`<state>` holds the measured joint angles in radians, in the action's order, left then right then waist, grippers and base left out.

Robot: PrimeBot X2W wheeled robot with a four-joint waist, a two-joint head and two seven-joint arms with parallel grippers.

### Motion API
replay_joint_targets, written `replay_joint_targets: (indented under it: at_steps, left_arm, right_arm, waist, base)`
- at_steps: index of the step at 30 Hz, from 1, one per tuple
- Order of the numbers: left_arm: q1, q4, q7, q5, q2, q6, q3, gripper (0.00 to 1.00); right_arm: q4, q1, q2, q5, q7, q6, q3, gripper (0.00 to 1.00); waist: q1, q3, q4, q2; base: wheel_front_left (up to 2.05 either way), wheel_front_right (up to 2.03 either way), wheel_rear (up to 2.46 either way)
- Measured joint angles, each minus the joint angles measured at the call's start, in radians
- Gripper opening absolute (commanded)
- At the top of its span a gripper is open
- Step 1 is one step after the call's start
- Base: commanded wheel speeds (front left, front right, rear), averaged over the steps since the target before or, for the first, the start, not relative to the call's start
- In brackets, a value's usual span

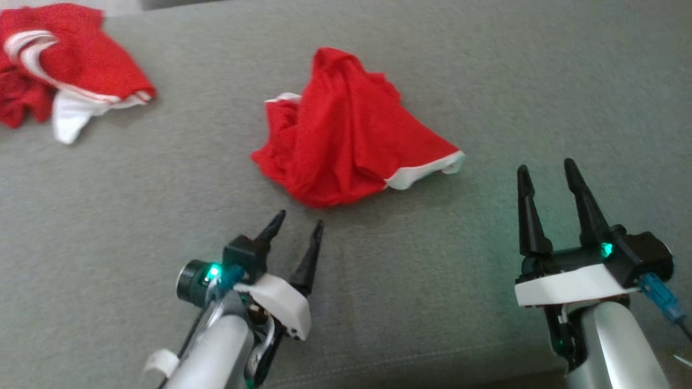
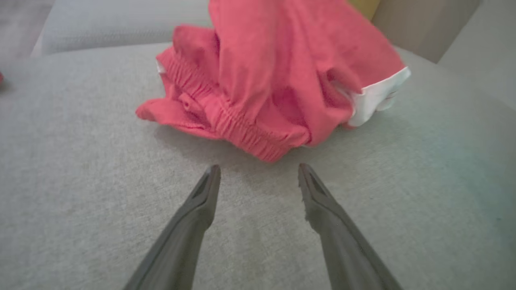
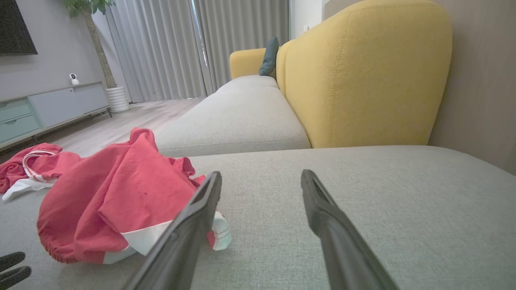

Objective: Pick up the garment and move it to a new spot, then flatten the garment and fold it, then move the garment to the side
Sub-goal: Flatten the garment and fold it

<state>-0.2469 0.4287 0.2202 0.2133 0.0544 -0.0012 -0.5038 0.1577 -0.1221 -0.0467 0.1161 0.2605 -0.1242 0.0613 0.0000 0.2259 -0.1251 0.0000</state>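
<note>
Crumpled red, white-trimmed mesh garment [image 1: 346, 135] lies on grey woven sofa seat [image 1: 486, 65], just beyond left hand [image 1: 300, 218]; right hand [image 1: 545, 165] apart; both gape empty.

Two red garments [image 1: 346, 135] [image 1: 70, 70], two pincers [image 1: 300, 218] [image 1: 545, 165]

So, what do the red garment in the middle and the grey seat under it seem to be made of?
The red garment: thin, matte knit, perhaps polyester mesh; it crumples softly, and its waistband looks like gathered elastic. The grey seat: coarse woven upholstery, matte, with a visible weave.
</note>
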Motion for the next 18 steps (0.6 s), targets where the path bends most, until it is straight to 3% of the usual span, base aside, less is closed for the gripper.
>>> replay_joint_targets:
  at_steps: [5, 11, 12, 13, 14, 18]
  left_arm:
    - [-0.062, 0.077, -0.001, 0.055, -0.001, 0.000, -0.009, 1.00]
    - [-0.087, 0.069, 0.021, 0.080, -0.003, -0.004, -0.045, 0.99]
    - [-0.089, 0.064, 0.022, 0.080, -0.003, 0.002, -0.045, 0.67]
    - [-0.089, 0.058, 0.028, 0.080, -0.002, 0.003, -0.045, 0.28]
    - [-0.089, 0.053, 0.028, 0.080, -0.002, 0.005, -0.045, 0.00]
    - [-0.089, 0.012, 0.028, 0.076, -0.003, 0.016, -0.035, 0.00]
  right_arm:
    - [-0.010, -0.011, 0.000, 0.016, 0.000, 0.000, 0.014, 1.00]
    - [-0.010, -0.011, 0.000, 0.021, 0.000, 0.000, 0.011, 1.00]
    - [-0.010, -0.011, 0.000, 0.023, 0.000, 0.000, 0.011, 1.00]
    - [-0.010, -0.011, 0.000, 0.024, 0.000, 0.000, 0.011, 1.00]
    - [-0.010, -0.011, 0.000, 0.024, 0.000, 0.000, 0.011, 1.00]
    - [-0.009, -0.011, 0.000, 0.024, 0.000, 0.000, 0.011, 1.00]
  waist:
    - [0.0000, 0.041, -0.063, 0.0000]
    - [0.0000, 0.051, -0.092, 0.0000]
    - [0.0000, 0.049, -0.094, 0.0000]
    - [0.0000, 0.047, -0.095, 0.0000]
    - [0.0000, 0.044, -0.095, 0.0000]
    - [0.0000, 0.032, -0.092, 0.0000]
  base:
    - [0.00, 0.00, 0.00]
    - [0.00, 0.00, 0.00]
    - [0.00, 0.00, 0.00]
    - [0.00, 0.00, 0.00]
    - [0.00, 0.00, 0.00]
    - [0.00, 0.00, 0.00]
